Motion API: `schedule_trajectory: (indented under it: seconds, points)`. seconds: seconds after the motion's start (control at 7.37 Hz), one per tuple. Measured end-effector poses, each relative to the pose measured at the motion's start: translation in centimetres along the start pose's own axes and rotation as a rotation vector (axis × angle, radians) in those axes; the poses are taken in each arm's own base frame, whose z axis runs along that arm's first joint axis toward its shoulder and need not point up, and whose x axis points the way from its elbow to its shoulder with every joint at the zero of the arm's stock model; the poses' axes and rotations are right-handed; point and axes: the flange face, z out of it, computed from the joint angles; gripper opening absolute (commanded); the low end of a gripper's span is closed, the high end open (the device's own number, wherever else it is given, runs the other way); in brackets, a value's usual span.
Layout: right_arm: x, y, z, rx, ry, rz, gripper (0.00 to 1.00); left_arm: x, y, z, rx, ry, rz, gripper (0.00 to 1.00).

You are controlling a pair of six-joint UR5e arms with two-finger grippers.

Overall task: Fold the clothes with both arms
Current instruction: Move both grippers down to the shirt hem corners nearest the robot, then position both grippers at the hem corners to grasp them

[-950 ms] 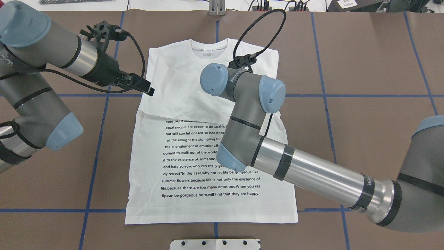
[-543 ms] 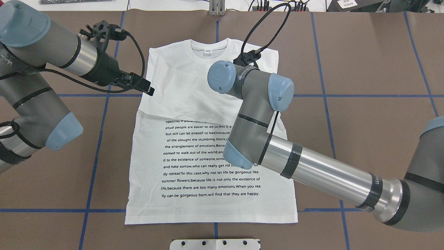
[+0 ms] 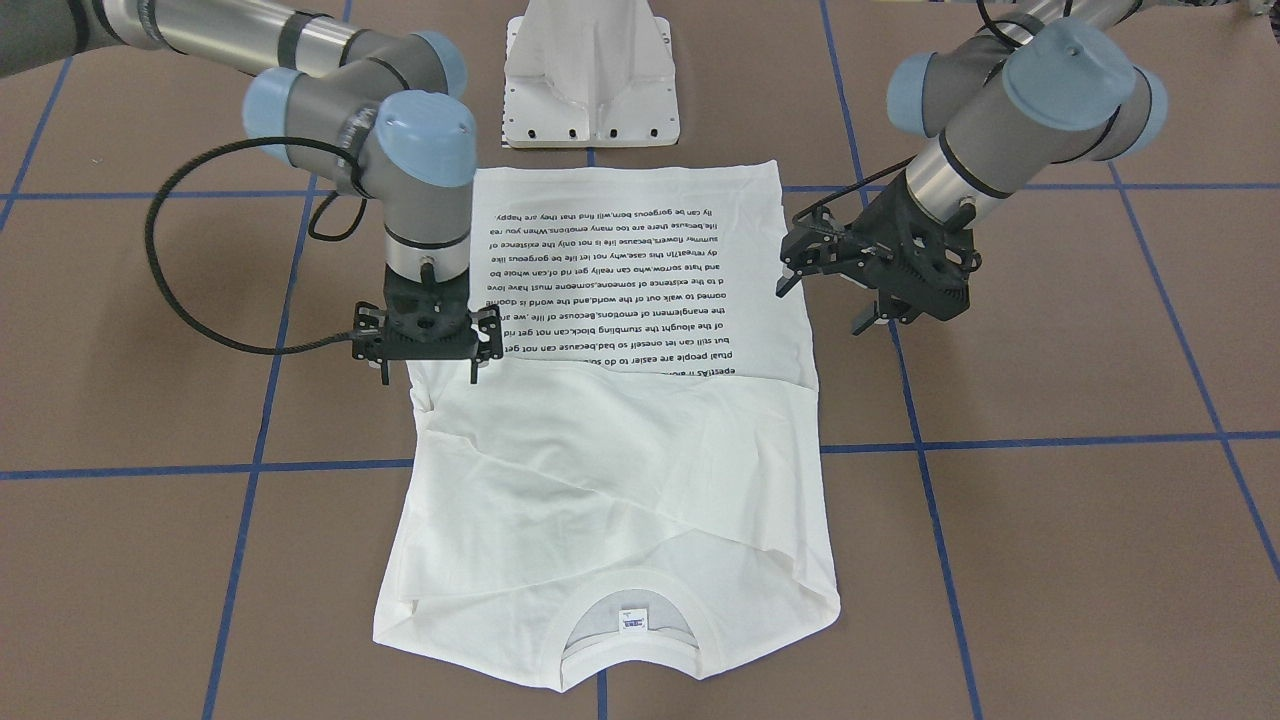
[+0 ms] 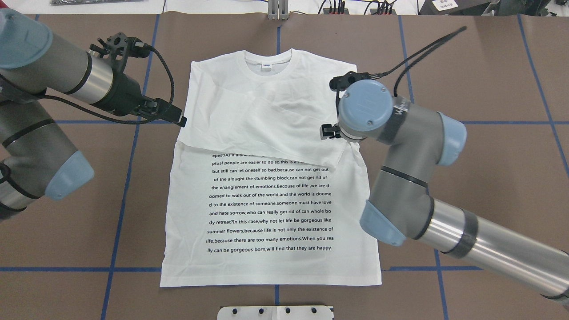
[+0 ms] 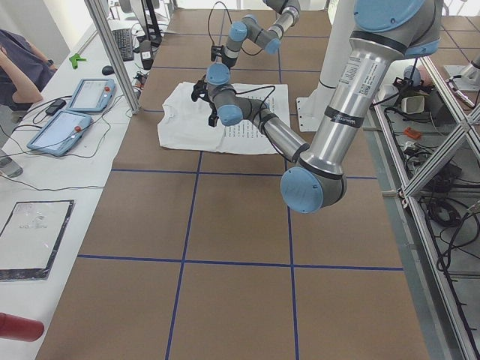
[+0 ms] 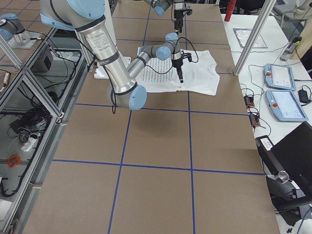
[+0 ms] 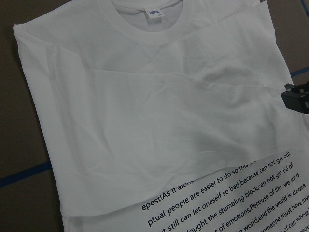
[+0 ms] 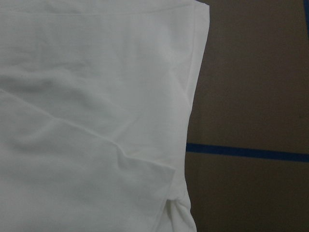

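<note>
Over the shirt's (image 4: 266, 200) three-o'clock edge the right claw (image 3: 430, 375) hangs spread and empty, left claw (image 3: 820, 308) likewise at nine. Sleeves (image 4: 266, 129) look folded in; next, probably, both pinch the hem (image 4: 271, 280).

I see the table (image 4: 489, 66) covered in a brown sheet, marked into squares by blue tape (image 4: 121, 209). Along one long side of the table runs a white bench (image 5: 45, 195) with two tablets (image 5: 62, 131), cables and a laptop (image 6: 290, 156). An aluminium post (image 5: 114, 52) rises at that table edge. Light is even, with soft shadows on the table.
</note>
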Motion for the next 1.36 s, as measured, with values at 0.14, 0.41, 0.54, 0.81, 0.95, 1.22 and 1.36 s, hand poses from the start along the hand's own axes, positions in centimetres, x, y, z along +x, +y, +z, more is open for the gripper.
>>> schedule_trajectory:
  seconds: [0.14, 0.41, 0.54, 0.81, 0.95, 1.22, 1.36]
  points:
    - [2.7, 3.0, -2.0, -0.009, -0.059, 0.041, 1.00, -0.8, 2.2, -0.7, 0.009, -0.017, -0.025, 1.00]
    - [5.1, 10.0, -4.6, -0.046, -0.110, 0.102, 1.00, -1.0, 7.8, -1.4, 0.012, -0.051, -0.086, 1.00]
    - [5.0, 13.4, -5.4, -0.052, -0.118, 0.112, 1.00, -0.1, 10.6, -0.8, 0.004, -0.063, -0.128, 1.00]
    - [4.2, 17.4, -6.1, -0.057, -0.124, 0.118, 1.00, 3.2, 16.1, 2.8, -0.018, -0.089, -0.220, 1.00]
    - [4.0, 18.1, -6.1, -0.058, -0.123, 0.117, 1.00, 4.6, 18.9, 5.2, -0.031, -0.111, -0.257, 0.99]
    - [4.0, 18.4, -6.0, -0.059, -0.119, 0.117, 1.00, 5.8, 23.4, 9.8, -0.057, -0.167, -0.292, 0.84]
    - [4.0, 18.4, -6.0, -0.059, -0.118, 0.117, 1.00, 6.0, 24.9, 11.0, -0.076, -0.182, -0.291, 0.71]
